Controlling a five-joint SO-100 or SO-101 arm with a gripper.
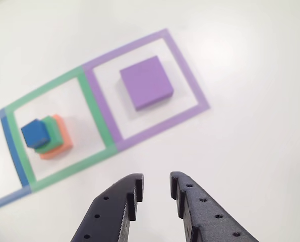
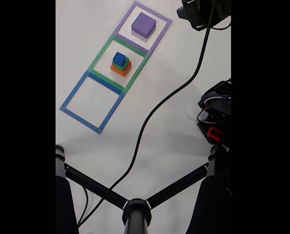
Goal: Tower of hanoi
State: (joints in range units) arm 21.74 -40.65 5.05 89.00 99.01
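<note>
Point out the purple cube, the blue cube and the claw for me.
purple cube (image 1: 145, 81), other view, middle of its top face.
blue cube (image 1: 35, 133), other view, top face, atop the stack.
claw (image 1: 156, 182), other view, midway between its fingertips.

what the edges and stacking hide

in the other view the blue outline (image 1: 8, 146) runs off the left edge, and the gripper (image 1: 156, 187) fingers are cut by the bottom edge. the orange cube (image 1: 59, 143) and green cube (image 1: 51, 132) sit mostly covered by the blue cube (image 1: 35, 133). in the fixed view the arm (image 2: 217, 114) is cut at the right.
</note>
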